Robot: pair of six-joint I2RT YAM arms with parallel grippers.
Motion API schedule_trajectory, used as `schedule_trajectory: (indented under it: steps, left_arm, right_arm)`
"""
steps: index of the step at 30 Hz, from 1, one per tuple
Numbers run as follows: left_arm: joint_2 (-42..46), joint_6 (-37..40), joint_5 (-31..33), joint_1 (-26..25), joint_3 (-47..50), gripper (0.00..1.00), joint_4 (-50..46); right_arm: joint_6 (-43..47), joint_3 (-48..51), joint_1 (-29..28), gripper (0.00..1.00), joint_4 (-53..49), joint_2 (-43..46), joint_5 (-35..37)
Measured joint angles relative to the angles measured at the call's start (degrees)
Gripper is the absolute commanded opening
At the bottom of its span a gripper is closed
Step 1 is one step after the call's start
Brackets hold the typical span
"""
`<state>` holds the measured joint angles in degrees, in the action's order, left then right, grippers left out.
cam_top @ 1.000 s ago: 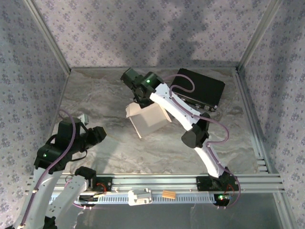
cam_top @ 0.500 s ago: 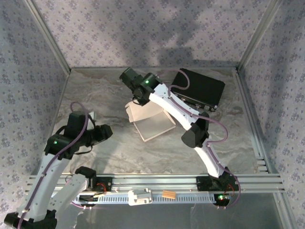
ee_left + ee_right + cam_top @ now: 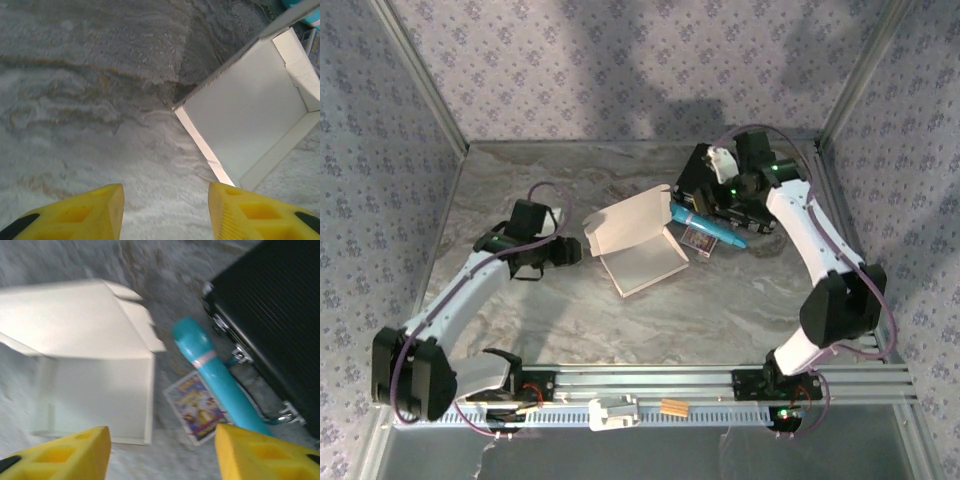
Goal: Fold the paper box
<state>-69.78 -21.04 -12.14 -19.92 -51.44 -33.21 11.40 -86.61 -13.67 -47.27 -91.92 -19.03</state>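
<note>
I see one grey, stony bench (image 3: pixel 720 310), and everything sits on it. The next biggest thing is one black case (image 3: pixel 280 315). It lies ahead of my right claw (image 3: pixel 160 452) and off to its right side.

Then comes one paper box (image 3: pixel 635 250). It is white, and it lies open on the bench with its lid flap standing up at the back. It sits between my two claws. From my left claw (image 3: pixel 165 210) the box is ahead and to the right, near but not touching. From my right claw it is ahead and to the left, and also apart.

I have two claws. The left claw is partly open, with only bare bench between its yellow fingers (image 3: pixel 92 210). It holds nothing and touches nothing. The right claw is partly open and is empty too.

One blue-green pen-like tube (image 3: pixel 220 385) lies just ahead of the right claw, next to the case. One small picture card packet (image 3: pixel 197 407) lies beside the tube, between it and the box.
</note>
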Motion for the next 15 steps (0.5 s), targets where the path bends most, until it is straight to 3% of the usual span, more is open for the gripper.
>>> schedule_trajectory:
  steps: [6, 15]
  left_arm:
    - [-8.8, 5.8, -1.1, 0.0, -3.0, 0.48, 5.2]
    - [-14.3, 8.6, -2.1, -1.6, -8.0, 0.45, 6.3]
  right_arm:
    - [16.2, -3.9, 2.3, 0.61, 2.0, -12.1, -8.5]
    - [22.4, -15.0, 0.0, 0.61, 3.4, -24.6, -13.8]
